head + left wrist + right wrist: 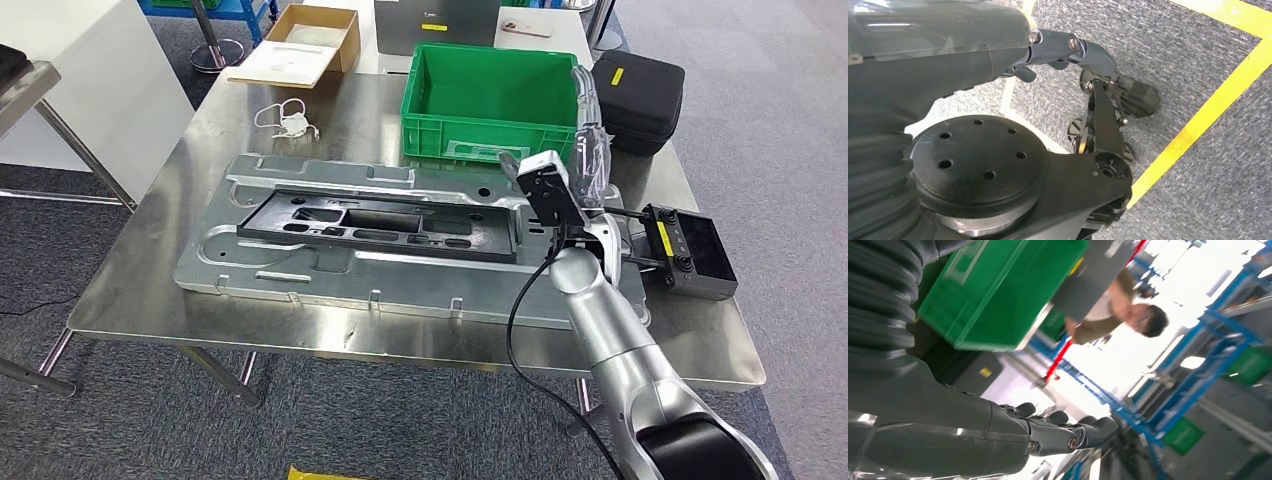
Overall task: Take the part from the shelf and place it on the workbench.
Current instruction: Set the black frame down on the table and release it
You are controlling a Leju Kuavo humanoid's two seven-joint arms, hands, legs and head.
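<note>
Workbench (150, 300): part (360, 235) left of right hand (590, 150).

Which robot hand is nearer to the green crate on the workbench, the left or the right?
The right. The right robot hand is raised right beside the green crate, at its near right corner. The left robot hand hangs low above the grey carpet, away from the workbench.

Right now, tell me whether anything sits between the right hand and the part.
Nothing visible does. The part lies flat on the workbench, and the right hand is raised just past its right end, beside the green crate. The black controller lies farther right, out of the way.
</note>
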